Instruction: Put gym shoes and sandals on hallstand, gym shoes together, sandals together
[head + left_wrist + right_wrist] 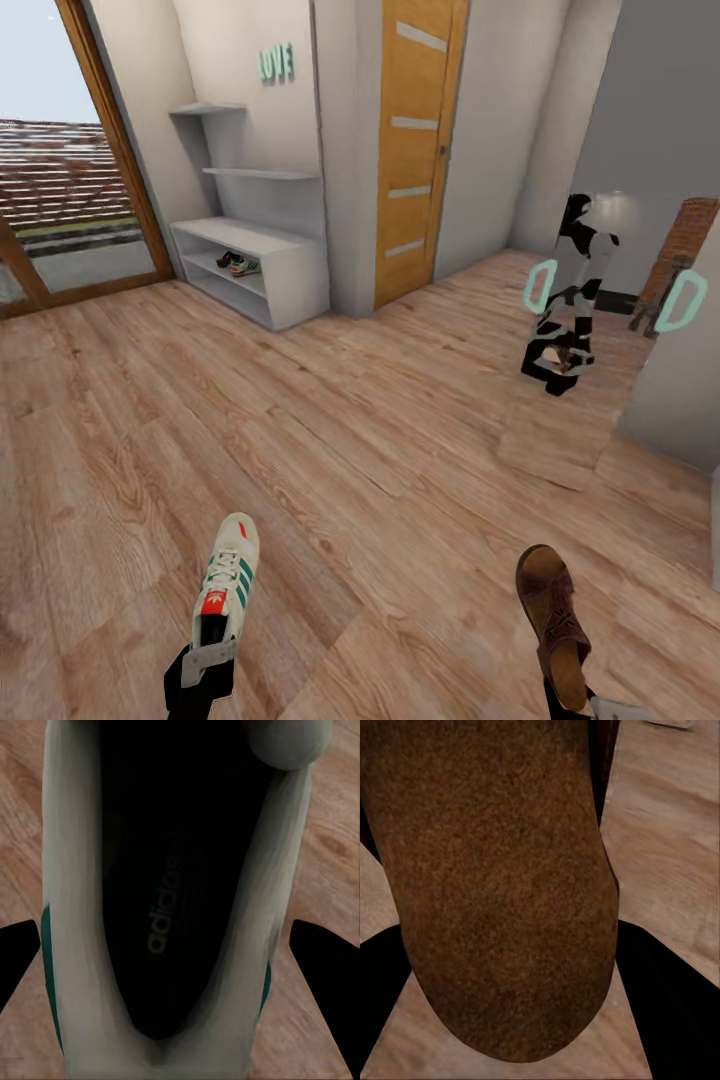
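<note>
White green-striped gym shoe [228, 583] clamped in left fingers [207, 662]; brown sandal [552, 620] in right fingers [620, 709].

Light brown wood-plank flooring [330, 450] is stretching from near to far across the corridor. At the far left, a glazed door with a wooden frame [105, 130] is letting in daylight and showing a slatted fence outside. Pale walls are standing beyond, one bearing teal "LOVE" lettering [276, 62]. Right of it, a wooden door [415, 150] with pale horizontal strips is standing closed. A grey wall is running along the far right.

Gym shoe [228, 580], sandal [551, 618] held; pair on hallstand [290, 265].
</note>
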`<state>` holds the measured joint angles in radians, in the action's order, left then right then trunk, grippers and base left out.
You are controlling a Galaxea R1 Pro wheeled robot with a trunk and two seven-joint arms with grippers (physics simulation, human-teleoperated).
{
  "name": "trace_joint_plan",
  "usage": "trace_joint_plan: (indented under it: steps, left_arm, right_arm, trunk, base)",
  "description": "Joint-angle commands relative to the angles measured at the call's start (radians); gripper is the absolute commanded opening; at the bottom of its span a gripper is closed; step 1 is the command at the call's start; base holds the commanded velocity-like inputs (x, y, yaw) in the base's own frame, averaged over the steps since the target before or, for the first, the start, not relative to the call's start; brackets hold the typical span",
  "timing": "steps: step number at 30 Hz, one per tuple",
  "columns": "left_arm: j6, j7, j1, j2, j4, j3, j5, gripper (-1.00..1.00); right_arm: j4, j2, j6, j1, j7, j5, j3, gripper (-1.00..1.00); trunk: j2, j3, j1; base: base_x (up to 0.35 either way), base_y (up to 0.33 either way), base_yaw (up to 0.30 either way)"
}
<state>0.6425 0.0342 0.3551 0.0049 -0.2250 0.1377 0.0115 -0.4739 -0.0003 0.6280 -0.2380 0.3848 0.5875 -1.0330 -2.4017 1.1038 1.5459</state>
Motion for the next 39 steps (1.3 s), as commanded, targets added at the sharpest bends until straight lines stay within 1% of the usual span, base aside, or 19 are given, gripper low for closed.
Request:
trace_joint_plan:
  steps: [1,25,39]
  left_arm:
    - [0.003,0.003,0.001,0.0,0.001,-0.001,0.001,-1.0]
    - [0.004,0.003,0.001,0.001,0.001,0.0,0.002,-1.0]
    - [0.004,0.003,0.001,0.001,0.003,0.0,0.002,-1.0]
  right_arm:
    - [0.0,0.0,0.004,-0.001,0.008,0.003,-0.009,-1.0]
    - [0.0,0.0,0.004,-0.001,0.008,0.002,-0.009,-1.0]
    - [0.0,0.0,0.004,-0.001,0.008,0.003,-0.009,-1.0]
  trunk:
    - [0.0,0.001,0.0]
    - [0.0,0.001,0.0]
    - [0.0,0.001,0.0]
  base:
    - [0.339,0.0,0.278]
    - [0.339,0.001,0.278]
    - [0.339,0.067,0.278]
